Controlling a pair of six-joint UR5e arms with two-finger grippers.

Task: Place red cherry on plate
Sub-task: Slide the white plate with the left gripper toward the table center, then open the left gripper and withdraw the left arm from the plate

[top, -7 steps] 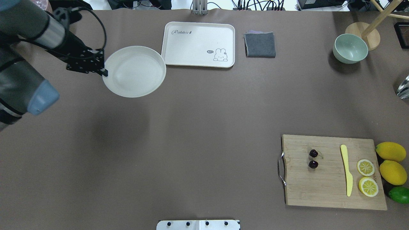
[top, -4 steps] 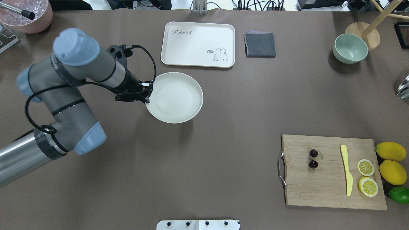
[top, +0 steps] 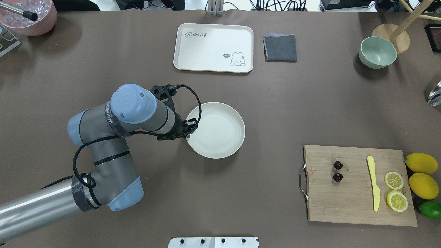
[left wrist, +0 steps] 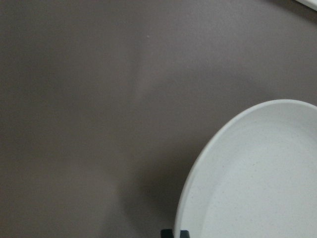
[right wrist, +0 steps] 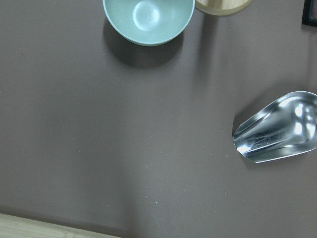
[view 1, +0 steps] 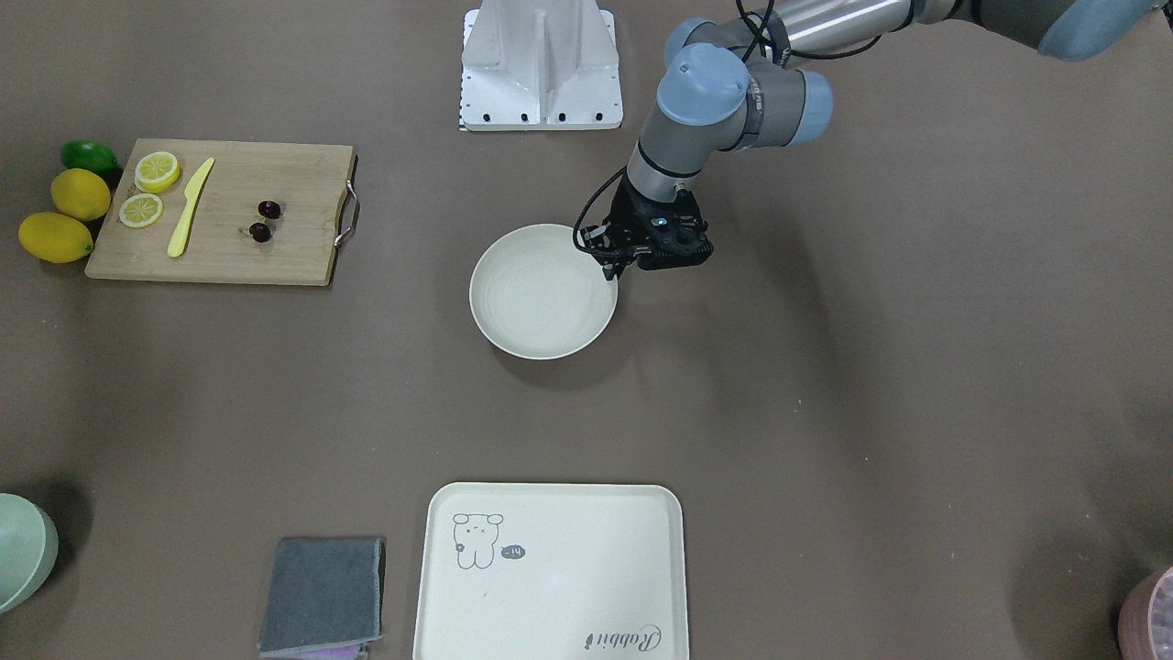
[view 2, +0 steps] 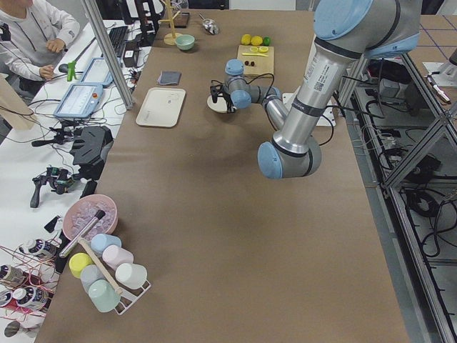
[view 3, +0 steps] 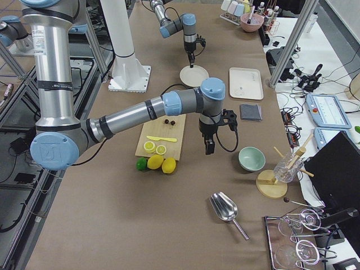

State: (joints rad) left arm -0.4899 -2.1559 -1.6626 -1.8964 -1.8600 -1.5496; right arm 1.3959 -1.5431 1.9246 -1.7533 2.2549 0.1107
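Note:
The red cherry (top: pixel 338 171) is a pair of dark glossy cherries lying on the wooden cutting board (top: pixel 358 203) at the table's right; it also shows in the front view (view 1: pixel 265 220). The cream-white plate (top: pixel 217 130) (view 1: pixel 541 291) is near the table's middle. My left gripper (top: pixel 188 132) (view 1: pixel 612 270) is shut on its left rim, and it seems to hang slightly above the table. In the left wrist view the plate (left wrist: pixel 257 178) fills the lower right. My right gripper (view 3: pixel 209 147) hovers off the board's far side, near the green bowl; it is open.
On the board lie a yellow knife (top: pixel 373 182) and two lemon slices (top: pixel 395 191); lemons (top: pixel 422 174) and a lime (top: pixel 430 209) sit beside it. A rabbit-print tray (top: pixel 213 47), grey cloth (top: pixel 280 48) and green bowl (top: pixel 377 51) line the back. A metal scoop (right wrist: pixel 277 129) lies right.
The left arm has carried the plate from beside the tray rightward and toward the robot, to the table's middle. The cherries have not moved.

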